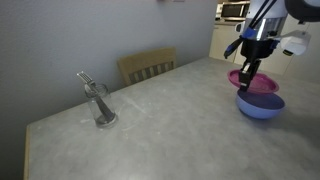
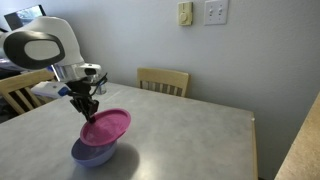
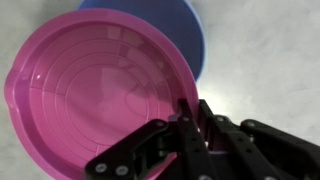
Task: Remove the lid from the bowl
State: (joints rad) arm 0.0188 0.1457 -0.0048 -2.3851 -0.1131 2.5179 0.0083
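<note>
The magenta-pink lid (image 1: 255, 83) (image 2: 106, 127) is tilted, lifted at one side above the light-blue bowl (image 1: 260, 105) (image 2: 93, 152). In the wrist view the lid (image 3: 95, 90) fills the left, with the bowl (image 3: 190, 30) showing behind its upper edge. My gripper (image 1: 247, 72) (image 2: 87, 108) (image 3: 188, 112) is shut on the lid's rim, one finger inside and one outside. The bowl sits on the table, partly hidden under the lid.
A clear glass with a fork (image 1: 99, 103) stands on the grey table (image 1: 170, 125) (image 2: 190, 130). A wooden chair (image 1: 148, 66) (image 2: 163, 80) is tucked at the far edge. Another chair (image 2: 22, 90) stands near the arm's side. A microwave (image 1: 234, 10) is in the background.
</note>
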